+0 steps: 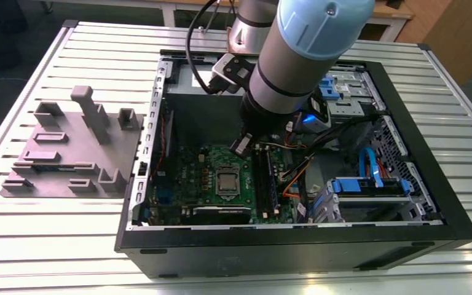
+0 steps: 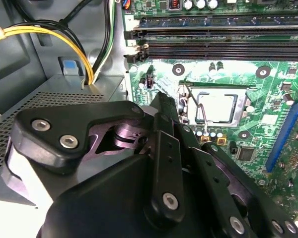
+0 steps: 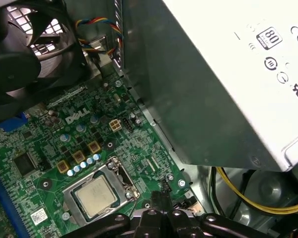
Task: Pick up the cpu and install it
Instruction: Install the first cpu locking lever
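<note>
The cpu [image 1: 227, 182] lies flat in its socket on the green motherboard [image 1: 191, 178], inside the open computer case. In both wrist views the cpu [image 2: 216, 105] [image 3: 95, 197] shows its silvery top, framed by the metal socket frame [image 3: 120, 174]. A thin wire lever [image 2: 200, 110] crosses one edge of the chip. My gripper [image 1: 243, 146] hangs above the board, beside the socket and apart from the chip. Its black fingers meet in a narrow tip [image 2: 161, 99] [image 3: 159, 196], shut with nothing between them.
A grey-mauve block with upright posts [image 1: 64, 153] stands on the slatted table at the exterior view's left. Inside the case are the power supply [image 3: 213, 74], a black fan [image 3: 25, 54], memory slots [image 2: 213, 44], yellow cables [image 2: 44, 32] and blue drive brackets [image 1: 367, 184].
</note>
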Controlling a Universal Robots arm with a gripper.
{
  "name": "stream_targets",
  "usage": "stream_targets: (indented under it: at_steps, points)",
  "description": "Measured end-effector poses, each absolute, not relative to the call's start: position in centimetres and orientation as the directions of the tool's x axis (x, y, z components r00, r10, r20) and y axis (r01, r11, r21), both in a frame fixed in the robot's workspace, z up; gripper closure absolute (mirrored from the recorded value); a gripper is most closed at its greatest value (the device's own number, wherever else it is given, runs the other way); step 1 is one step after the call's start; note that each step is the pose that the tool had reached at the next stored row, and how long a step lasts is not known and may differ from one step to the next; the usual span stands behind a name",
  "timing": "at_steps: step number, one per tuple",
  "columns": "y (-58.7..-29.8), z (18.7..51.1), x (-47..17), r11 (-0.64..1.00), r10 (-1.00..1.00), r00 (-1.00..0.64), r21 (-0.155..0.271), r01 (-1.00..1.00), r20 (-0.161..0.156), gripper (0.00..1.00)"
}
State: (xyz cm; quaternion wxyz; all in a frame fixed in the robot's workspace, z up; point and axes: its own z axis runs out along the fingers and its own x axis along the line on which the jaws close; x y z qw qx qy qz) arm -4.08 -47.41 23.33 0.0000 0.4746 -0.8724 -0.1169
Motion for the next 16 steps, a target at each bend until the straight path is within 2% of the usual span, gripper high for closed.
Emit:
stream_targets:
  at_steps: [16]
  points:
    - [-48.01,23.34,-4.08,0.521,-0.829,-0.548,0.204,-0.829,-0.111,0.90]
